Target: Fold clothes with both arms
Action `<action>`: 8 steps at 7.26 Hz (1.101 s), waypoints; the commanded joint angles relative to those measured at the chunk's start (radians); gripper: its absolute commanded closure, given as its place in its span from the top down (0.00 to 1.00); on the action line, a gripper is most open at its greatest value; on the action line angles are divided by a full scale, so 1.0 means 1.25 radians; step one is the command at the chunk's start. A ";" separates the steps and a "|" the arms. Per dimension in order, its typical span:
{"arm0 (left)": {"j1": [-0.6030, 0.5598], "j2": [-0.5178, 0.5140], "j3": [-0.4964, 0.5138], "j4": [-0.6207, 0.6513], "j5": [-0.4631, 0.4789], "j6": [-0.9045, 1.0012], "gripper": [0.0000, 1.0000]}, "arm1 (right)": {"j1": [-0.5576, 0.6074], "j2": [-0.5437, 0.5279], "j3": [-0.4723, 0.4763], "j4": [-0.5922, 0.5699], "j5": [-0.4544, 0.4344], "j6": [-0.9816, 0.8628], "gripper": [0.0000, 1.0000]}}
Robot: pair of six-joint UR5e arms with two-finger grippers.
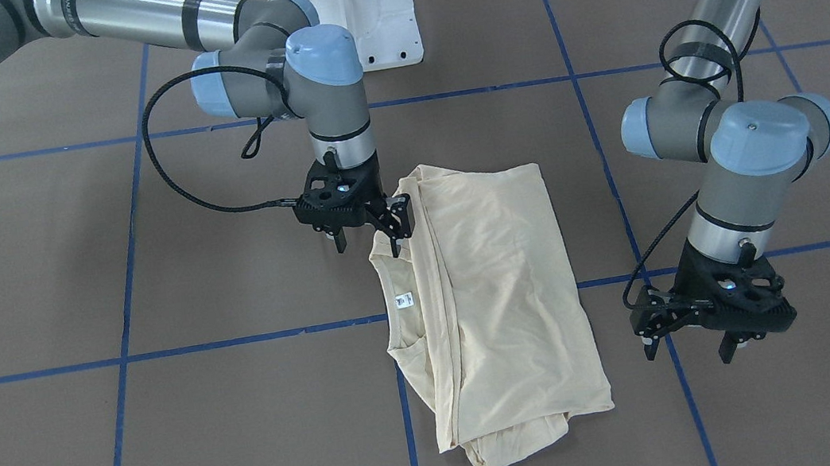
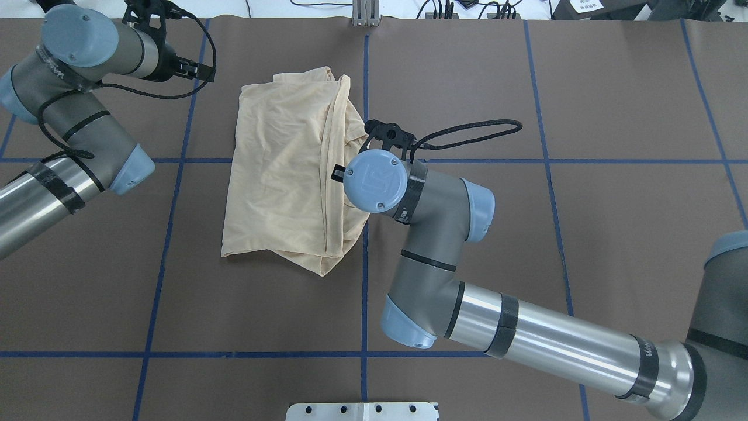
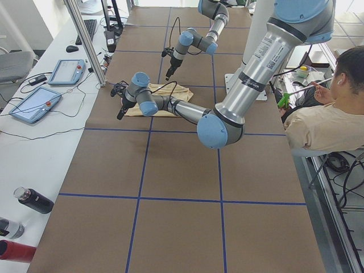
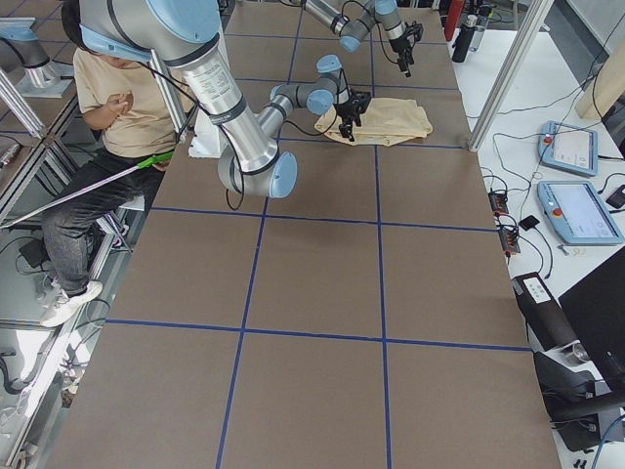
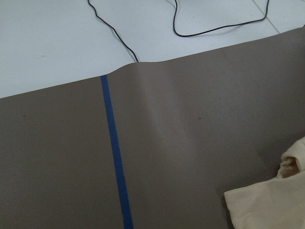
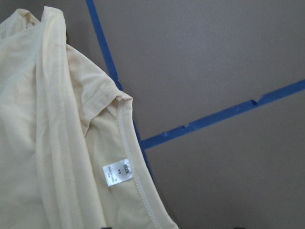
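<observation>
Shirt (image 1: 502, 286) lies half-folded, front view: right gripper (image 1: 368, 233), jaws spread, at its 10 o'clock corner, likely to pinch there; left gripper (image 1: 690, 345), also spread, hovers clear at 4 o'clock.

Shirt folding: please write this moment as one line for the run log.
shirt: partly folded, lying flat | right gripper: open, at collar-side edge | left gripper: open, beside shirt, not touching
</observation>
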 commanded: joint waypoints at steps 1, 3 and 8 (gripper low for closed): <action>0.000 0.002 -0.002 0.000 0.000 -0.001 1.00 | -0.027 0.007 -0.025 0.000 -0.016 -0.001 0.63; 0.000 0.002 -0.002 0.000 0.000 -0.001 1.00 | -0.030 0.007 -0.038 0.000 -0.035 -0.012 0.54; 0.001 0.006 -0.002 0.000 0.000 -0.001 1.00 | -0.030 0.009 -0.040 0.000 -0.038 -0.049 0.00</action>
